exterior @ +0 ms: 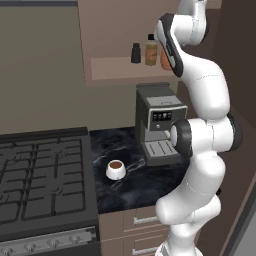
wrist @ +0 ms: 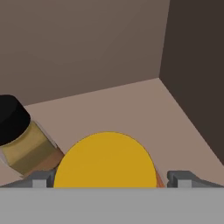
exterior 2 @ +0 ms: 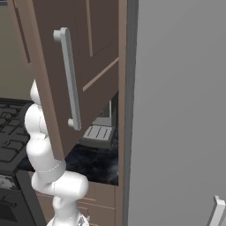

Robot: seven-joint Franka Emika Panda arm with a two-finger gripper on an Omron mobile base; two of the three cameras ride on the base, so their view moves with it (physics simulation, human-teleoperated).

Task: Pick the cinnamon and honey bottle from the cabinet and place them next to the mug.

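Up in the cabinet [exterior: 115, 70], the gripper [wrist: 108, 180] hangs over the honey bottle [wrist: 105, 159], jaws spread wide with a fingertip on each side of the yellow lid, not gripping it. The cinnamon [wrist: 24, 142] stands just to the hand's left. The mug [exterior: 115, 169] sits far below on the counter [exterior: 140, 185].
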